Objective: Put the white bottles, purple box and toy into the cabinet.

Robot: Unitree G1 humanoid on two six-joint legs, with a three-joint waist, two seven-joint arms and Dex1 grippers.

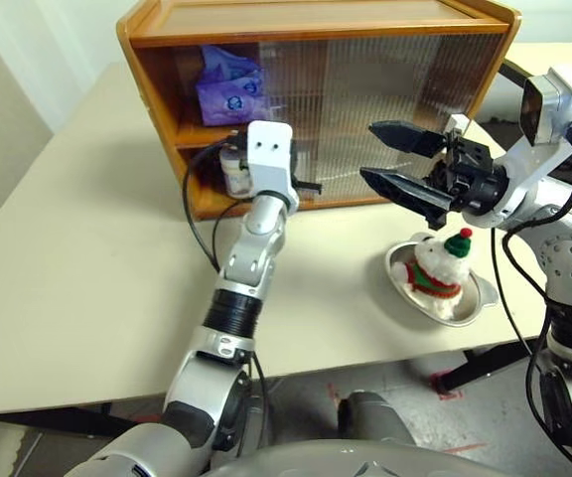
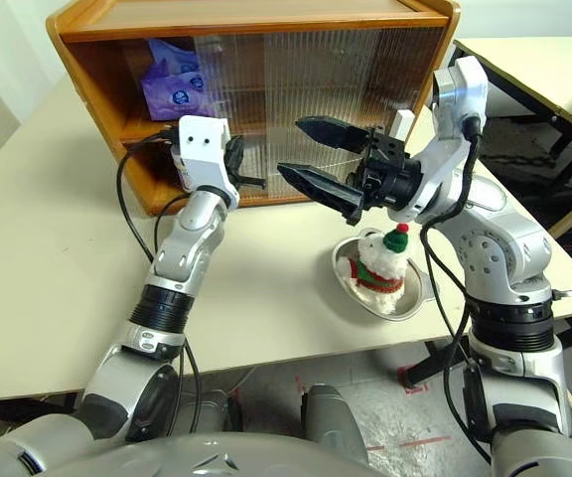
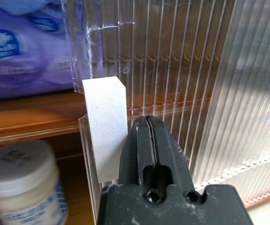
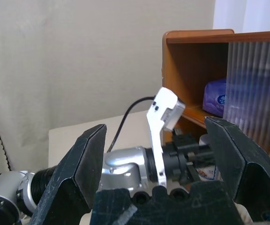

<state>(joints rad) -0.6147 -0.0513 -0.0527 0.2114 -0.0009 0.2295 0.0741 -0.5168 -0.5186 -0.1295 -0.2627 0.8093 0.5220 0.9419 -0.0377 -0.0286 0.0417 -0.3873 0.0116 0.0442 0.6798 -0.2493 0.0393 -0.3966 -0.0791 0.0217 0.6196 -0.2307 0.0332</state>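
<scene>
The left gripper, fingers together, touches the cabinet's white handle. Inside the cabinet: purple box, one bottle. The right gripper is wide apart, empty; the toy sits in a dish before the cabinet.

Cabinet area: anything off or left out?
The toy sits in a metal dish on the table, not in the cabinet. Purple box and a bottle are shelved. Nothing spilled, but the cabinet's clear door is cracked.

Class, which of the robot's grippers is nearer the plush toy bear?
Right. The open right gripper hovers above the toy in its dish; the shut left gripper is at the cabinet door.
</scene>
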